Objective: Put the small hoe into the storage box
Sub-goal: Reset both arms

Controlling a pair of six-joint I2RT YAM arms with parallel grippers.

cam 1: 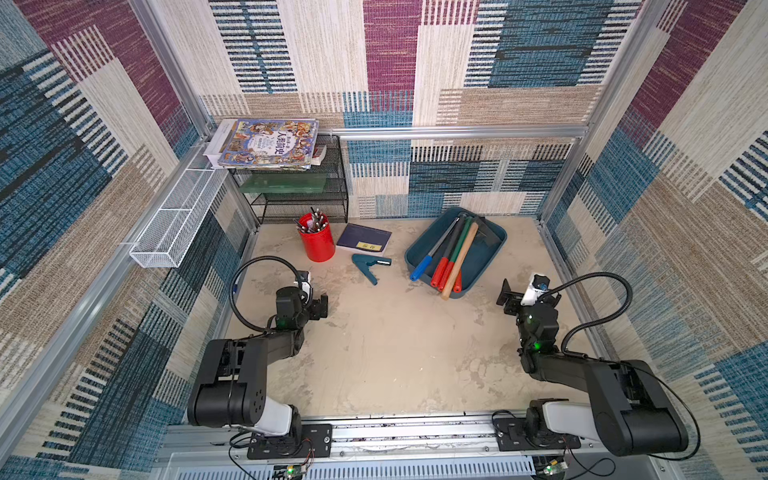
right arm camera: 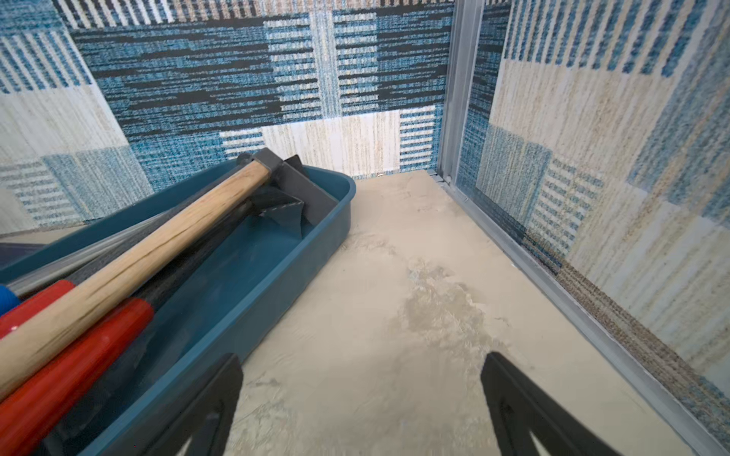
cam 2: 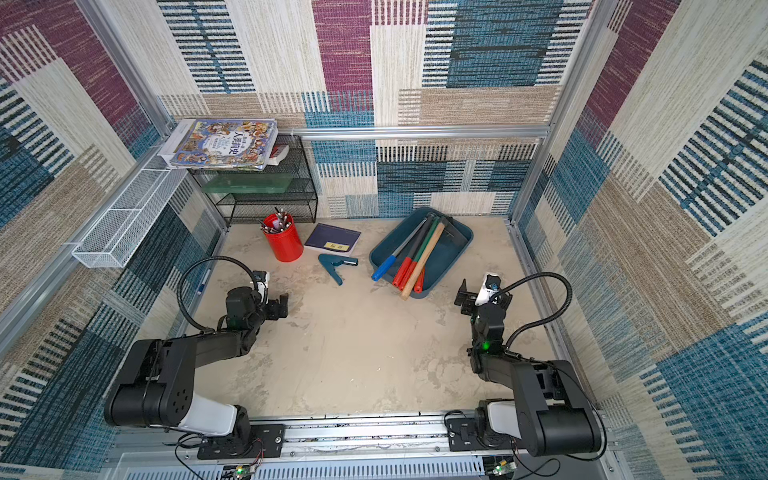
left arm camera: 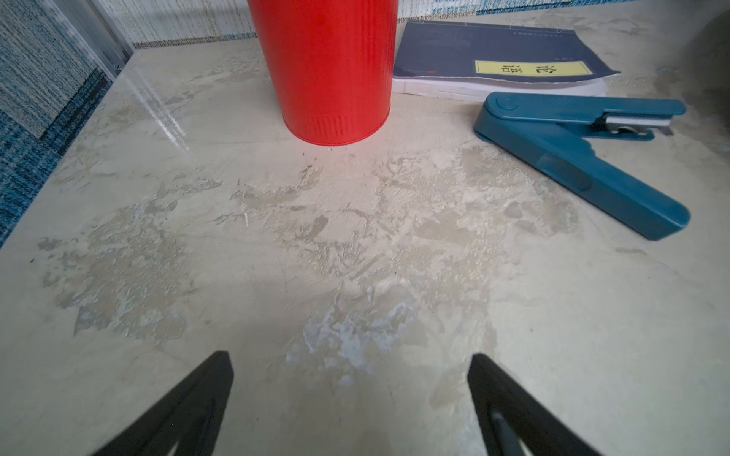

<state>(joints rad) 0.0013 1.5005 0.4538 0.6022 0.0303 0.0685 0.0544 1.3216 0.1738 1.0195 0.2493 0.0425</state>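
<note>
In both top views the teal-blue storage box (cam 1: 494,245) (cam 2: 461,245) sits at the back right of the table. The small hoe (cam 1: 461,257) (cam 2: 424,259), with a pale wooden handle and dark metal head, lies inside it on top of several red- and blue-gripped tools. Its handle end pokes over the near rim. My right gripper (cam 1: 509,297) (right arm camera: 361,359) hovers open and empty just right of the box's near corner (right arm camera: 276,284), with the hoe (right arm camera: 150,252) beside it. My left gripper (cam 1: 322,307) (left arm camera: 349,357) is open and empty over bare table at the left.
A red pen cup (cam 1: 318,243) (left arm camera: 328,71), a dark blue notebook (cam 1: 364,239) and a teal hand punch (cam 1: 370,266) (left arm camera: 572,158) lie ahead of the left gripper. A black mesh rack with books (cam 1: 291,187) and a white wire basket (cam 1: 174,224) stand at the back left.
</note>
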